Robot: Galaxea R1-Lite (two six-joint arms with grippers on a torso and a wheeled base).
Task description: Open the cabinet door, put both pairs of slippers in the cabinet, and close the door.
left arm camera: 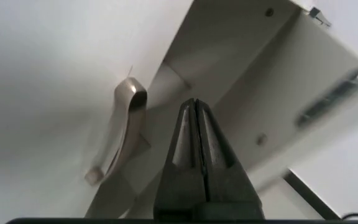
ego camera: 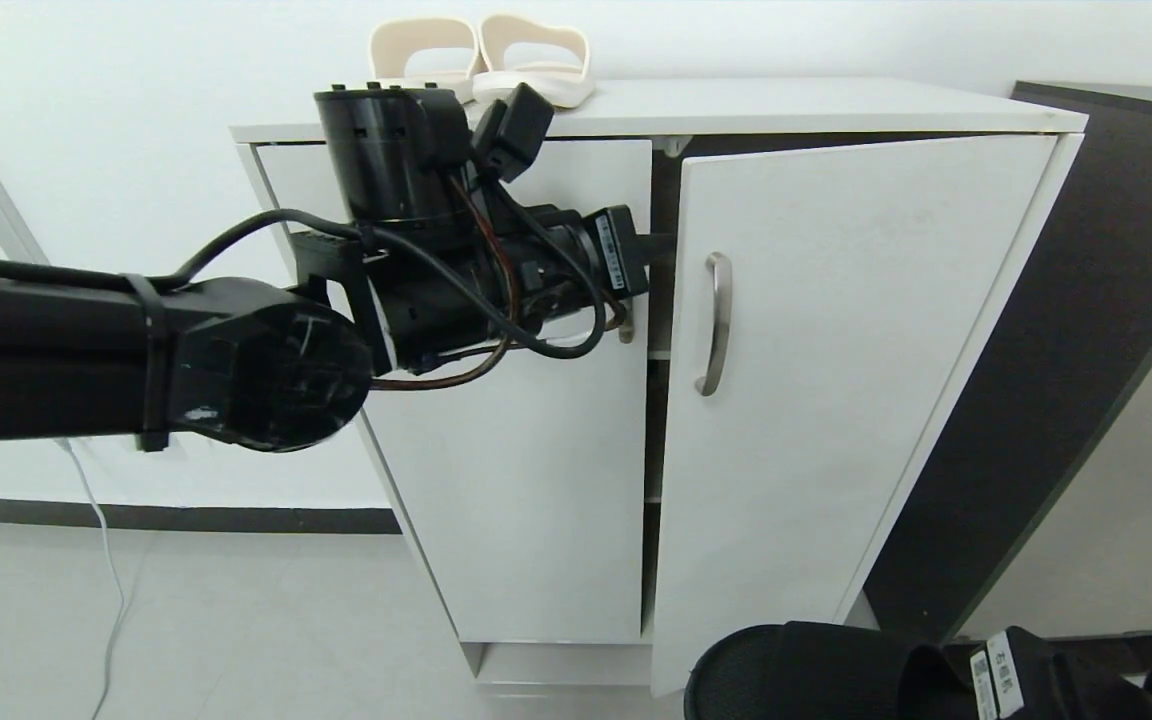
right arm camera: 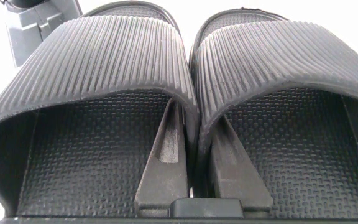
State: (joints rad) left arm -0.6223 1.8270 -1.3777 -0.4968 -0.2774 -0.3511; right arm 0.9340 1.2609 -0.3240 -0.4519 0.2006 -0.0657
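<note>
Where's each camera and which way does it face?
Head: on the head, forward-down at cabinet and cream slippers; left arm crosses.
Left wrist: on that wrist, along shut left gripper at the cabinet.
Right wrist: on that wrist, along right gripper clamping black slippers.
Shared: head and left wrist, cabinet; head and right wrist, black slippers.

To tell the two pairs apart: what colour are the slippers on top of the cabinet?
The slippers are cream; the head view shows them best.
</note>
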